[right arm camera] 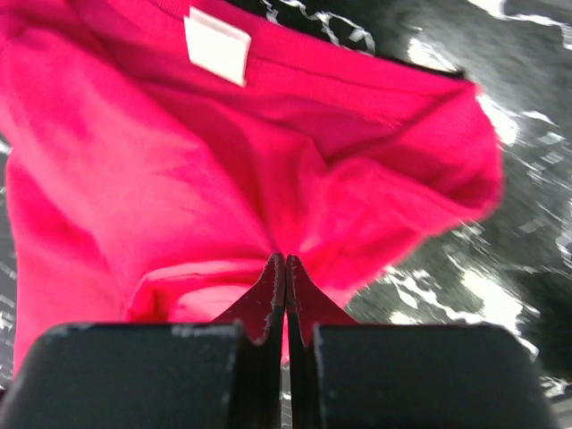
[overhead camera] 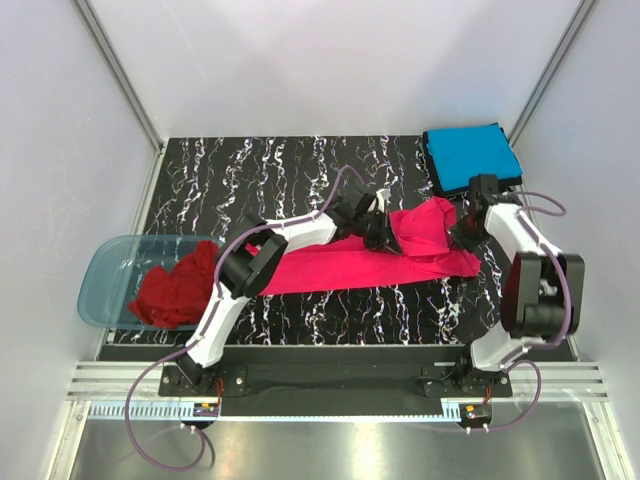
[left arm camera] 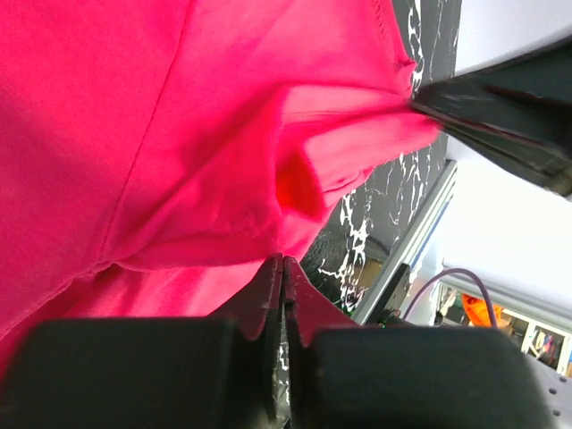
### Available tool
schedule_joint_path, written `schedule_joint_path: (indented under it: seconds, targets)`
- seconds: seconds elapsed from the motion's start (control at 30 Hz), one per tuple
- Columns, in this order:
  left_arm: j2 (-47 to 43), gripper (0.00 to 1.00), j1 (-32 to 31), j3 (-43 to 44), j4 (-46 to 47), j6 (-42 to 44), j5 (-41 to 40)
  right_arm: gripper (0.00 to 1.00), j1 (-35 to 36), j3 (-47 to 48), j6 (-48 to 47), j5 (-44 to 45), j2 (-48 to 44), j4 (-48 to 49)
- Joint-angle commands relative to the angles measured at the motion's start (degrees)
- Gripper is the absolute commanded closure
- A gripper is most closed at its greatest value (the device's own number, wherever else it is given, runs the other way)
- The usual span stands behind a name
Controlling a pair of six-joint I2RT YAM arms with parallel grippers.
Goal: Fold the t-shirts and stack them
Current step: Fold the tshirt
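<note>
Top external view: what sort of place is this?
Probably a robot lab cell, not a home: white panels on aluminium framing enclose a marbled black table, left arm and right arm bolted at its edge.

Pink-red t-shirt (overhead camera: pixel 340 270) partly under left arm (overhead camera: pixel 290 238)

Lab test cell: white enclosure panels (overhead camera: pixel 330 60), aluminium framing (overhead camera: pixel 120 75).
</note>
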Motion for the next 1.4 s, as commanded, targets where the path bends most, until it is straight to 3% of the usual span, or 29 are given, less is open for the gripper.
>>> schedule_joint_path:
  seconds: [0.0,0.23,0.47,0.6,0.7,0.73,1.0,1.37]
  targets:
    - [-2.7,1.0,-0.3,-0.5,-0.5,1.6,1.5,1.0,-0.1,-3.9,-1.2,3.4,-8.1,0.4]
    - [-3.9,1.0,-0.3,-1.8,-1.1,3.0,0.4,1.0,0.4,-14.3,1.4,1.2,-21.0,4.5]
    - [-7.3,1.0,-0.2,-4.3,-3.4,4.8,-1.9,1.0,1.0,-20.7,3.5,1.6,-25.6,8.0]
    - [-9.8,0.71,-0.2,-4.4,-4.8,4.6,-4.0,1.0,1.0,-21.8,3.6,0.7,-25.1,11.8]
    - [-12.0,0.68,-0.2,-4.4,-4.8,3.3,-5.1,1.0,1.0,-23.9,4.6,-1.7,-25.1,15.5]
    - [-12.5,0.59,-0.1,-4.3,-4.8,2.5,-5.8,1.0,1.0,-24.6,5.2,-1.8,-25.7,16.4]
    - [-10.4,0.53,-0.3,-1.9,-5.2,0.7,-6.0,1.0,1.9,-33.0,15.2,-0.7,-34.5,22.0]
    - [-7.2,0.5,-1.1,-0.8,-5.4,1.4,-3.7,1.0,2.8,-36.8,15.6,-0.9,-39.6,24.0]
